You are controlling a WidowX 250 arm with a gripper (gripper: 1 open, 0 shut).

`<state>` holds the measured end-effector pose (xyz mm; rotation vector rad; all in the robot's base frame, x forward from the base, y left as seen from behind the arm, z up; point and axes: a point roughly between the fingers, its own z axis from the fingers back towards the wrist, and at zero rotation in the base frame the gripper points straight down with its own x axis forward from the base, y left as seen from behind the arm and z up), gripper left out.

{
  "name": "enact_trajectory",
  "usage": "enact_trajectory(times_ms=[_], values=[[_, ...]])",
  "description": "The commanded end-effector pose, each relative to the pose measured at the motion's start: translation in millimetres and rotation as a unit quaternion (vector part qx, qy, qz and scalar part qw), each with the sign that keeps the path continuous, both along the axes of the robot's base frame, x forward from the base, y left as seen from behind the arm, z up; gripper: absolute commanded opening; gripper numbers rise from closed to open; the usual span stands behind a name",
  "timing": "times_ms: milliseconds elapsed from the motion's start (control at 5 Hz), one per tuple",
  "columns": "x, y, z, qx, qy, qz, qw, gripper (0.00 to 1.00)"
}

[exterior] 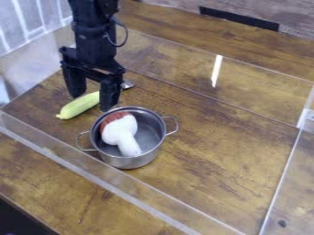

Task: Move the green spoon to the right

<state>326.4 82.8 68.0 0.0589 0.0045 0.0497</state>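
With the gripper (95,99) spread wide over the green spoon (80,106), left of the steel pot (128,138), the pot could be bumped if its near rim is caught by the right-hand finger during closing.

Wearing near-black from the upper arm down to the fingertips.
Showing a dark, matte-looking arm (94,9) above the hand, narrowing a little, then broadening into a chunky, uneven housing (92,50) directly over the fingers. Carrying a thin dark cable (124,35), bowing out in a loose loop beside the wrist, just above the hand. Ending in a gripper (94,97) with two separate dark fingers (76,83), looking blocky and thick toward the top and tapering toward the tips. Taking on a faint bluish cast around the hand, while staying close to plain black above it. Blurring too much for reading any screws or markings near the hand.
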Motion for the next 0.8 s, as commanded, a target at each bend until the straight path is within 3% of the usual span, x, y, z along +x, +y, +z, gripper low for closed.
enact_trajectory(times_ms=[0,200,600], values=[[21.6,17.5,8.7,0.008,-0.036,-0.010,0.9992,1.00],[33.7,24.9,-1.2,0.007,-0.041,-0.022,0.9989,1.00],[42.0,26.3,-8.0,0.004,-0.035,0.008,0.9993,1.00]])
